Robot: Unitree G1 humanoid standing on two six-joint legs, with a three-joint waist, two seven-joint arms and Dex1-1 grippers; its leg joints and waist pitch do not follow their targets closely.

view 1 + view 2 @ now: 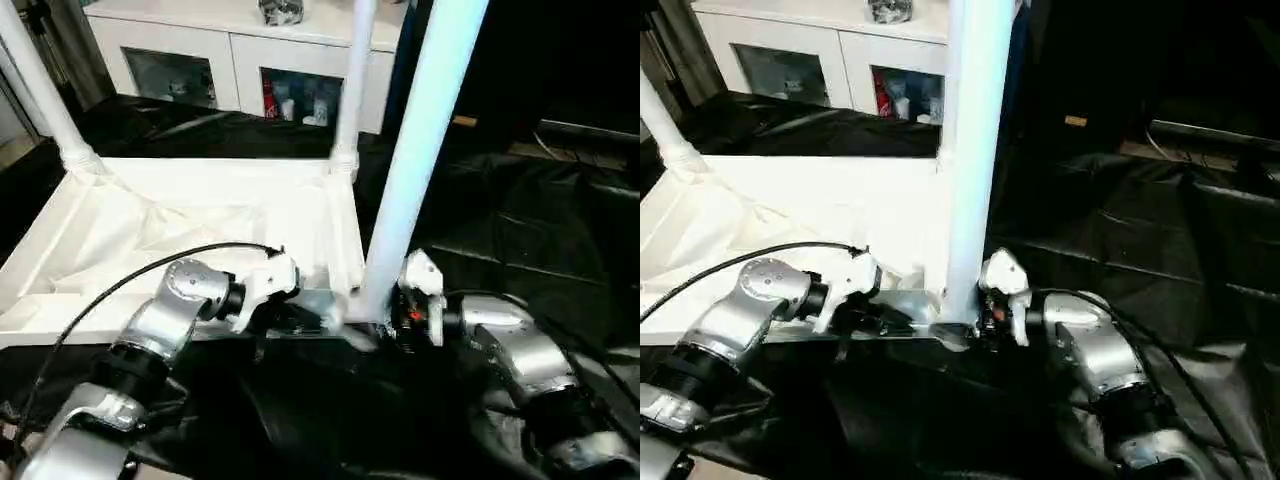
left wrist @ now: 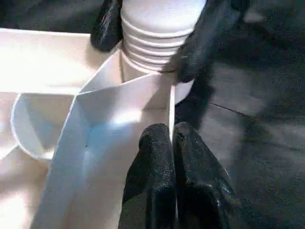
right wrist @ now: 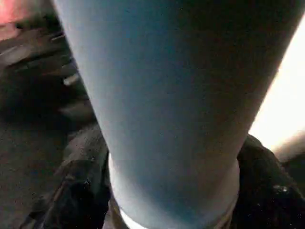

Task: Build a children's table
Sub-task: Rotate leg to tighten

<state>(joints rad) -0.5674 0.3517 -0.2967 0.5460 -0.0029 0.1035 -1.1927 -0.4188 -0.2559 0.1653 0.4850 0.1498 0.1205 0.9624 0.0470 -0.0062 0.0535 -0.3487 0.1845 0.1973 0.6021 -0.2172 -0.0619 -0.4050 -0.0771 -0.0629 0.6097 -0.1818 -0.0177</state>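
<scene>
Inverted tabletop [image 1: 180,215] on black sheet [image 1: 520,230]. Left gripper [image 2: 171,138] fingers pinch its rim, steadying it; right gripper [image 2: 143,33] fingers straddle near leg [image 1: 420,150] at the corner socket.

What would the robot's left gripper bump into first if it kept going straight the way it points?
Probably the table leg standing in the near corner socket, just ahead of the left gripper, which is shut on the tabletop's side wall. Depth is hard to judge.

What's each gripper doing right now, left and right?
Left gripper: shut on the tabletop's rim.
Right gripper: fingers around the leg's base, closed on it.
</scene>
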